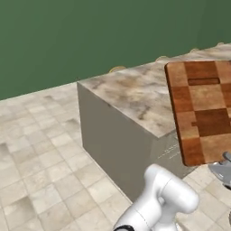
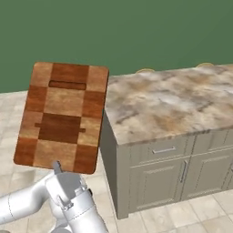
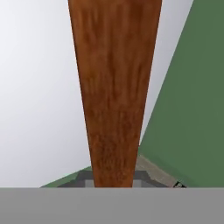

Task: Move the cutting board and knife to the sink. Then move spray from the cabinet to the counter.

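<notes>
Cutting board point(image 2: 62, 117) is off the desk point(image 2: 168, 107), held upright in the air at centre-left of the right base view and at the right edge of the left base view point(image 1: 203, 110), its lower edge at the grey hand. Fingers point(image 2: 58, 169) are clamped on the cutting board's bottom edge; in the hand view the board point(image 3: 114, 92) runs as a brown strip from bottom centre to the top. Desk is a marbled island top over beige drawers point(image 2: 164, 150), green wall point(image 2: 136, 32) behind.
</notes>
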You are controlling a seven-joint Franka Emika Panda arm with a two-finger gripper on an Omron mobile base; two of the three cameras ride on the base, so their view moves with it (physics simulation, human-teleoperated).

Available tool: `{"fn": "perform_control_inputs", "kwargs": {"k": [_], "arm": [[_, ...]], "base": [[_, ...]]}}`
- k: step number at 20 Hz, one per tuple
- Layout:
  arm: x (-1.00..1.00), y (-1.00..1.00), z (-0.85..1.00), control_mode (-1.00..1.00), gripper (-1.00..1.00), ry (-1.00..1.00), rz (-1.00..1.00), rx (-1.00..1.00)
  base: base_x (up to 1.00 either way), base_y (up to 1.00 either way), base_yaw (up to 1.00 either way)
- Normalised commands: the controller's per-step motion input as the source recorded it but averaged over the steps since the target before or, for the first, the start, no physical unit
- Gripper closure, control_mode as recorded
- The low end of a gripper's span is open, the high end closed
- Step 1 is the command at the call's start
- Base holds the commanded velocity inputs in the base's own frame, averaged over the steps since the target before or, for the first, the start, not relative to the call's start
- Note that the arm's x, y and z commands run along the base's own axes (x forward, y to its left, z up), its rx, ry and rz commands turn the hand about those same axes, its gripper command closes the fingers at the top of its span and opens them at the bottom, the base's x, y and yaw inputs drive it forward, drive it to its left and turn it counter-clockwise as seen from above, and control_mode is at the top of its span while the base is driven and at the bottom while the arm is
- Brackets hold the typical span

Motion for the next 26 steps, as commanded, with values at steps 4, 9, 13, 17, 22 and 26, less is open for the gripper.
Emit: {"fn": "perform_control_inputs", "kwargs": {"k": [4,9,13,17,22,26], "arm": [[0.0,0.0,0.0,1.0,1.0,0.0,0.0,0.0],[0.0,0.0,0.0,1.0,1.0,0.0,0.0,0.0],[0.0,0.0,0.0,1.0,1.0,0.0,0.0,0.0],[0.0,0.0,0.0,1.0,1.0,0.0,0.0,0.0],[0.0,0.0,0.0,1.0,1.0,0.0,0.0,0.0],[0.0,0.0,0.0,1.0,1.0,0.0,0.0,0.0]], "base": [[1.0,-0.64,-0.16],[1.0,-0.82,-0.09],[1.0,-0.86,-0.05],[0.97,-0.94,-0.01],[0.35,-1.0,0.01],[0.0,-1.0,0.04]]}}
